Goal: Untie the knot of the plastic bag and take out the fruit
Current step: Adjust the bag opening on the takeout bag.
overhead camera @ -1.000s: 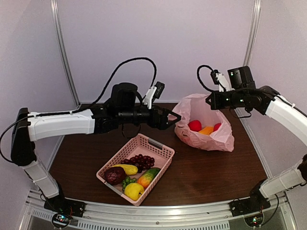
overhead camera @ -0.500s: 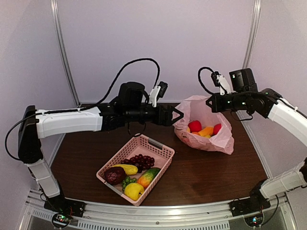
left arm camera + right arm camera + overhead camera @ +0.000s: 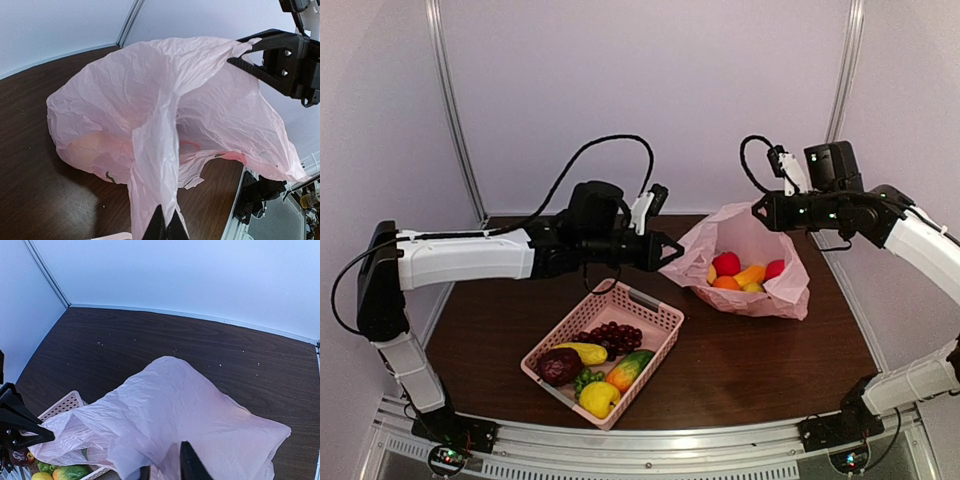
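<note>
The pink plastic bag (image 3: pixel 760 235) sits at the back right of the table with its mouth stretched wide. Inside lie fruit: a red apple (image 3: pixel 726 263), an orange one and a yellow one. No knot is in view. My left gripper (image 3: pixel 667 251) is shut on the bag's left rim. In the left wrist view a strip of the bag (image 3: pixel 155 165) runs down into the left gripper (image 3: pixel 166 231). My right gripper (image 3: pixel 763 210) stays at the bag's upper right rim with its jaws apart. In the right wrist view, film of the bag (image 3: pixel 190 410) drapes between the right gripper's (image 3: pixel 167 471) fingers.
A pink latticed basket (image 3: pixel 655 305) stands at the front centre with grapes (image 3: pixel 612 336), a dark maroon fruit (image 3: pixel 559 366) and other toy produce. Its corner (image 3: pixel 60 407) shows in the right wrist view. Metal frame posts rise at the back corners.
My left gripper closed on the bag's left rim. The right gripper's jaws went from shut to apart.
</note>
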You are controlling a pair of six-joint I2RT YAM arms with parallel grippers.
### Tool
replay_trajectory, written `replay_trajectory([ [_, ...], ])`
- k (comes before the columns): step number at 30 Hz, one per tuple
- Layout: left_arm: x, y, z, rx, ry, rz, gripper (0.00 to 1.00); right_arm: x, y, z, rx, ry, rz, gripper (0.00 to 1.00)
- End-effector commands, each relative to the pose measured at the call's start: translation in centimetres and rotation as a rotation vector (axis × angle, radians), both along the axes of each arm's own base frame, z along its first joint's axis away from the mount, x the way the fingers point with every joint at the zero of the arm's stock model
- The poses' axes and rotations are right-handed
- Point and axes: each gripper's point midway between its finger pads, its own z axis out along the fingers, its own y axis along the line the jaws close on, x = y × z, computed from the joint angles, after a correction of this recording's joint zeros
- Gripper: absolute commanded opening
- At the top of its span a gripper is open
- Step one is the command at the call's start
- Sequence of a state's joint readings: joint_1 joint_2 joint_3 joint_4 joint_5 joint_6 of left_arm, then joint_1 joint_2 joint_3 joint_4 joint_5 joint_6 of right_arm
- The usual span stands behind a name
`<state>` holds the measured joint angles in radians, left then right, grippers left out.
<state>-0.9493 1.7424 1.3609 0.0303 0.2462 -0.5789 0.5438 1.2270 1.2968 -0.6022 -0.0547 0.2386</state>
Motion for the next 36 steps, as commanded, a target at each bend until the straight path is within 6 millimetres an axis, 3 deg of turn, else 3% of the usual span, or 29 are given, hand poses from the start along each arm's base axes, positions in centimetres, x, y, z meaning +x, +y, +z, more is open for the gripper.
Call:
replay_trajectory([
  [1,-0.6,0.8,2.1,-0.048,-0.027,0.006,0.00,-1.1,-0.5,1.8,0.022,-0.044,-0.006,0.43],
  [4,-0.7,0.9,2.5,-0.053,-0.032,0.004,0.00,-2.0,-0.3,2.6,0.039,-0.059,0.019,0.60],
  [8,-0.8,0.8,2.6,-0.061,-0.032,-0.001,0.00,-3.8,0.5,3.9,0.070,-0.088,0.077,0.71],
  [11,-0.8,0.7,2.6,-0.063,-0.031,-0.005,0.00,-5.7,1.7,4.9,0.095,-0.116,0.142,0.72],
  [17,-0.9,0.8,2.7,-0.064,-0.031,-0.007,0.00,-8.8,5.1,5.0,0.149,-0.124,0.266,0.60],
  [21,-0.9,0.8,2.9,-0.067,-0.032,-0.006,0.00,-8.4,6.2,2.3,0.091,-0.087,0.220,0.57],
  [29,-0.7,1.0,3.4,-0.073,-0.043,0.011,0.00,-5.2,5.5,-5.0,-0.152,-0.026,0.002,0.46],
  [36,-0.4,1.7,4.2,-0.069,-0.063,0.048,0.00,-4.0,2.2,-10.9,-0.370,-0.022,-0.114,0.44],
])
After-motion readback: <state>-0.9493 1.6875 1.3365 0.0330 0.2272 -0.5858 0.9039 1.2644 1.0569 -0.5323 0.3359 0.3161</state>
